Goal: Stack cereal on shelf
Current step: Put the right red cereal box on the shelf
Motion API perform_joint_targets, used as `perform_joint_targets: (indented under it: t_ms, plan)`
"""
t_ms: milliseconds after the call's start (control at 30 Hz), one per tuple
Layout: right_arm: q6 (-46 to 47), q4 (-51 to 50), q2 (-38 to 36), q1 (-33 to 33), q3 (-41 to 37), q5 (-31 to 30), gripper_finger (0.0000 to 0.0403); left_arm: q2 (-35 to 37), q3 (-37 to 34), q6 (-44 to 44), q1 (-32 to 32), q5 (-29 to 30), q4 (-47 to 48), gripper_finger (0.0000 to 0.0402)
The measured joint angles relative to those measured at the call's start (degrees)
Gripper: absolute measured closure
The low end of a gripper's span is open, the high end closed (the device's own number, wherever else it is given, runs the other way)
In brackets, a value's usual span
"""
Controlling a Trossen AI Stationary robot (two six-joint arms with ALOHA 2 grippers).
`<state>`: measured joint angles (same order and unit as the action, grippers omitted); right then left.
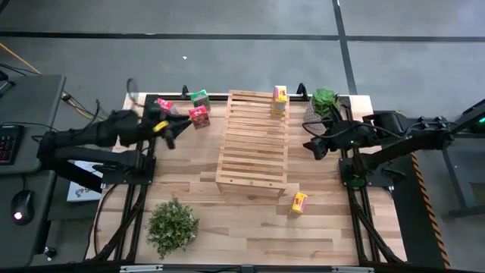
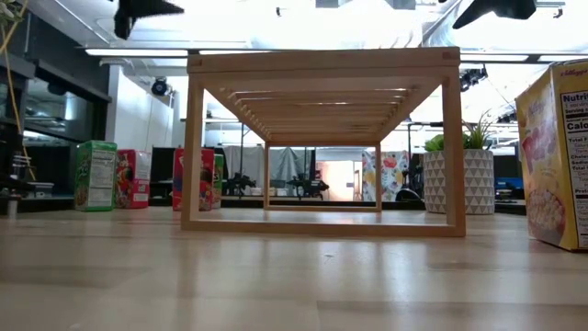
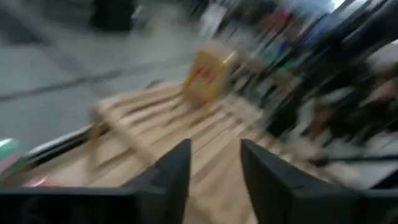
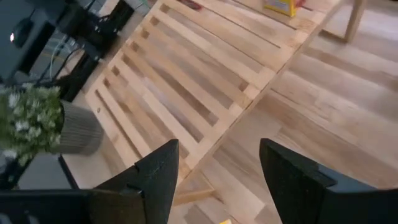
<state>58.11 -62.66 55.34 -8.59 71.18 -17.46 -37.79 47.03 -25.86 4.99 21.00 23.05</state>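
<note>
The shelf (image 1: pixel 252 144) is a light-wood slatted rack standing mid-table. One yellow cereal box (image 1: pixel 280 101) stands on its far right corner and also shows in the left wrist view (image 3: pixel 208 74). Another yellow box (image 1: pixel 299 202) stands on the table near the shelf's near right corner. Two pink-red boxes (image 1: pixel 198 116) (image 1: pixel 164 106) and two green ones (image 1: pixel 200 98) stand left of the shelf's far end. My left gripper (image 1: pixel 168 135) hovers open beside those boxes. My right gripper (image 1: pixel 312 145) hovers open right of the shelf. Both are empty.
A leafy plant (image 1: pixel 172 225) in a grey pot stands at the near left. Another plant (image 1: pixel 324 101) in a white pot stands at the far right, close to my right arm. Bare tabletop (image 1: pixel 242 227) lies in front of the shelf.
</note>
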Motion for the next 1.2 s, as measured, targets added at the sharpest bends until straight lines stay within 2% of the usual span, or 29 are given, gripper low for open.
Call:
perform_joint_targets:
  t_ms: [133,300,533,700,833,1033,1200]
  plan:
    - [-3.9,0.0,-1.1,0.0,0.0,0.7,0.0187,-10.1,9.9,-1.6,5.8,-2.4,17.1,0.0201]
    - [-7.0,0.0,-1.9,0.0,0.0,0.7,0.0187,-19.7,15.9,0.3,15.0,-8.4,29.4,0.0144]
    - [-7.4,-0.5,-2.1,0.0,0.0,0.8,0.0187,-31.8,16.2,11.5,31.3,-24.3,29.7,0.0122]
    - [-6.5,-0.4,-2.1,0.0,0.0,-0.6,0.0187,-37.9,16.2,15.4,38.4,-28.5,29.9,0.0121]
    - [-4.5,-0.4,-2.1,0.0,0.0,-2.3,0.0187,-39.2,16.2,19.4,40.0,-29.0,29.6,0.0121]
    - [-2.6,-0.3,-2.1,0.0,0.0,-4.6,0.0187,-39.0,16.2,25.7,39.5,-23.2,26.4,0.0121]
    - [-1.9,-0.1,-2.0,0.0,0.0,-4.9,0.0187,-41.6,16.2,29.6,39.5,-23.3,26.5,0.0121]
